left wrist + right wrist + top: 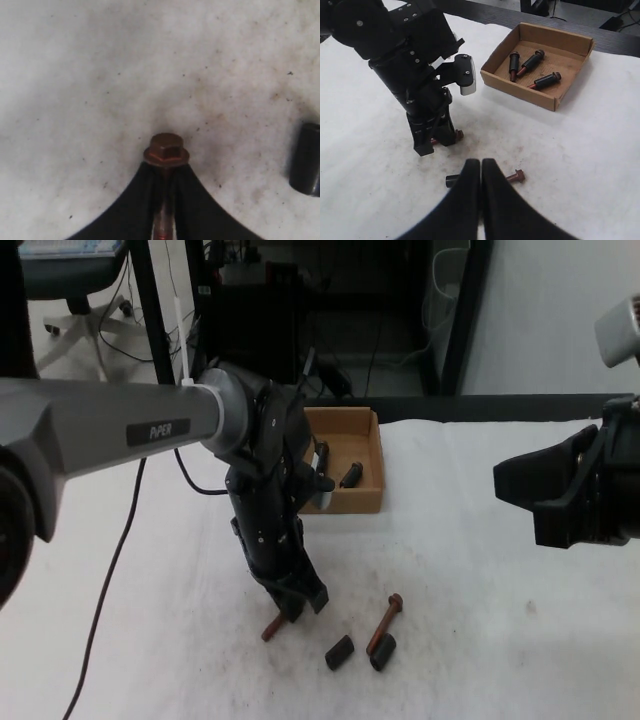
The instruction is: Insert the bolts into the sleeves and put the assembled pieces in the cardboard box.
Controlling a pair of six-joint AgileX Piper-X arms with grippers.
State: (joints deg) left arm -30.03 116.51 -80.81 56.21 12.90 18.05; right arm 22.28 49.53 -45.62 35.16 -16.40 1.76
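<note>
A white desk, speckled with grime, stands before dark frame legs, cables and an office chair. The left gripper points down near the desk's front, and its fingers grasp a bolt by the shank. The bolt's long axis runs between them and its hex head juts past the tips, low over the desk. A sleeve lies just beside it. A second bolt lies with its head pointing away, toward the cardboard box, where three assembled pieces rest. The right gripper hovers with its fingers clenched on nothing.
</note>
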